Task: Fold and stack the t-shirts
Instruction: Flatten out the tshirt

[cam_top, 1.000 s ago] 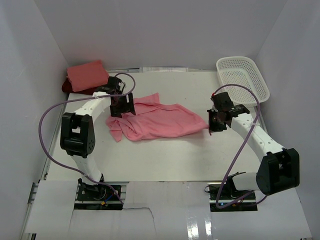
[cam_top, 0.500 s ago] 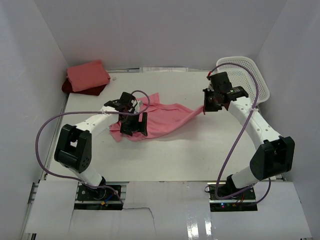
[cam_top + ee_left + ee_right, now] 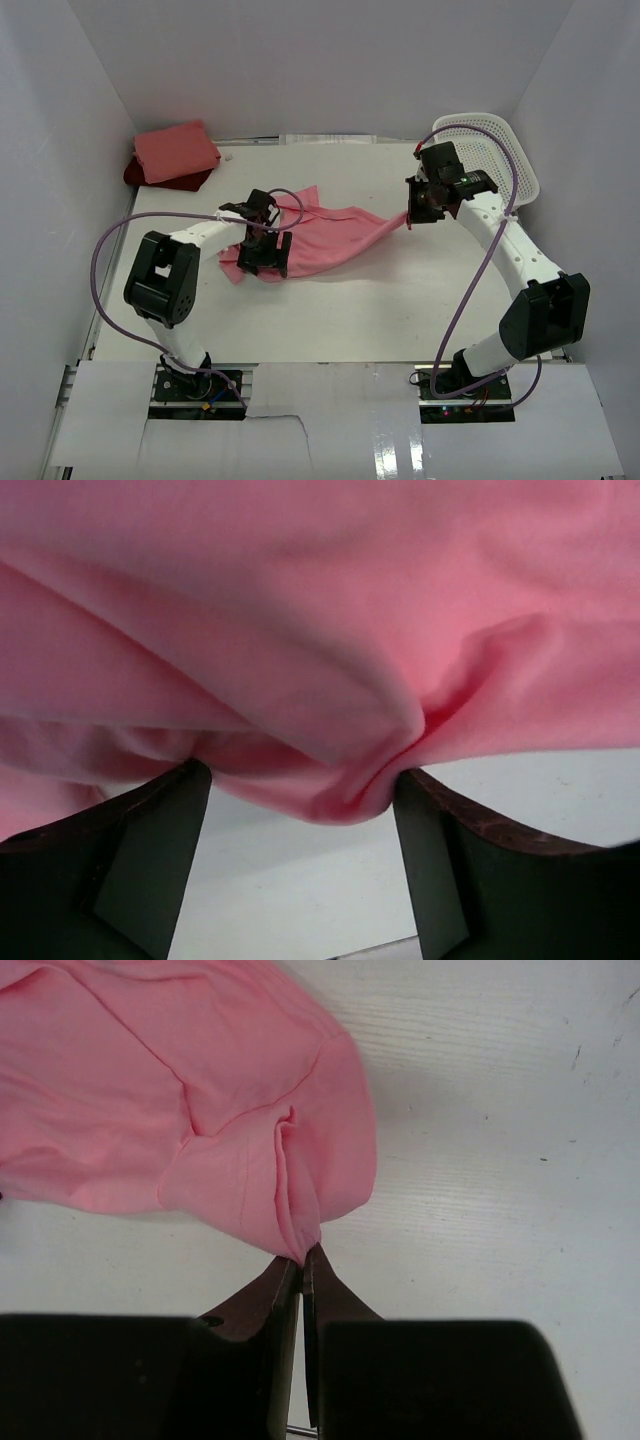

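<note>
A rose pink t-shirt [image 3: 330, 238] lies crumpled in the middle of the white table. My right gripper [image 3: 408, 216] is shut on a pinch of its right end and holds that end up; in the right wrist view the closed jaws [image 3: 302, 1255] grip a folded edge of the shirt [image 3: 200, 1110]. My left gripper [image 3: 266, 256] sits at the shirt's near left edge. In the left wrist view it [image 3: 300, 780] is open, fingers wide apart on either side of a hanging fold of pink cloth [image 3: 330, 680]. A folded salmon pink shirt [image 3: 176, 150] lies on a dark red shirt [image 3: 160, 180] at the back left.
A white mesh basket [image 3: 488, 120] stands at the back right, just behind my right arm. White walls close in the table at the back and both sides. Purple cables loop from both arms.
My right gripper has lifted the shirt's right end up and toward the back. My left gripper has moved from the shirt's back left down to its near left edge.
</note>
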{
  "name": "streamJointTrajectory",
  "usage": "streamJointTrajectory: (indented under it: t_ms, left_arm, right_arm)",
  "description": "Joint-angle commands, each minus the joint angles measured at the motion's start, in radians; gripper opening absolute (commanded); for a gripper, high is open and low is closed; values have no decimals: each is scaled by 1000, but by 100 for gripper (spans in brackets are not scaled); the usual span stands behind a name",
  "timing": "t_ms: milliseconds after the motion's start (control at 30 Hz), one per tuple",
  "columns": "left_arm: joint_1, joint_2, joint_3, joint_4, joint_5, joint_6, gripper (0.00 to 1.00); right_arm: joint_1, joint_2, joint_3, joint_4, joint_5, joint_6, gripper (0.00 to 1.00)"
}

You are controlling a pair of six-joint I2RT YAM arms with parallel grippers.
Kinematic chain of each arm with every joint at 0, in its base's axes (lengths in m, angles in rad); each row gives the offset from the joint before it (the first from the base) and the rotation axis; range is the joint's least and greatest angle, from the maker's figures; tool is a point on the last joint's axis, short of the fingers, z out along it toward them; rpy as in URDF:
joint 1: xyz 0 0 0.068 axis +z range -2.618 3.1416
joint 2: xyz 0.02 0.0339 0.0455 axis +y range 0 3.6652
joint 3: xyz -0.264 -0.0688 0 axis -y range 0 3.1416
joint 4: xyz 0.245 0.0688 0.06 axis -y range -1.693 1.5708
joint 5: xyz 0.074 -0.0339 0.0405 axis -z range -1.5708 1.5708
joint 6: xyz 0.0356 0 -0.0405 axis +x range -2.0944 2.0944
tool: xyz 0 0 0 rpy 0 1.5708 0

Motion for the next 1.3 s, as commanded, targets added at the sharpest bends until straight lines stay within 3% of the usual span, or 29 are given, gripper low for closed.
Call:
streamJointTrajectory:
  t_ms: [0,67,100,167,200,567,700,800,933,1067,1133,1200,1233,1267]
  left_arm:
    - [-7,30,36,32,-25,27,81]
    - [-12,52,42,27,-5,30,62]
    - [-13,67,50,18,0,30,39]
    - [-25,72,57,0,23,28,6]
    - [-31,66,59,-25,30,19,0]
    - [-134,-207,-59,-187,303,-50,0]
    - [-134,-259,-30,-197,426,-42,0]
    - [-72,-224,66,-171,493,-42,0]
    - [201,-135,117,-31,801,-98,2]
    - [370,27,146,154,961,-205,2]
    - [431,113,217,188,969,-259,3]
    - [458,164,278,192,934,-273,21]
    - [461,213,341,181,923,-268,52]
    - [461,236,372,135,910,-256,67]
  right_arm:
    - [4,-29,31,0,2,-14,8]
    - [3,-30,29,1,5,-14,8]
    - [3,-30,28,1,0,-14,8]
    - [3,-32,24,3,-6,-14,8]
    - [3,-33,23,1,-6,-14,8]
    - [3,-61,3,-17,-1,-23,8]
    - [3,-41,34,-29,-1,-28,8]
    - [3,-23,57,-31,-6,-29,8]
    - [3,-12,63,-28,-6,-29,8]
    - [3,-10,54,-20,4,-31,8]
    - [3,-9,41,-13,4,-32,8]
    - [3,-7,29,-6,-4,-31,8]
    - [3,-6,20,0,-7,-31,8]
    - [3,-7,14,6,-12,-31,8]
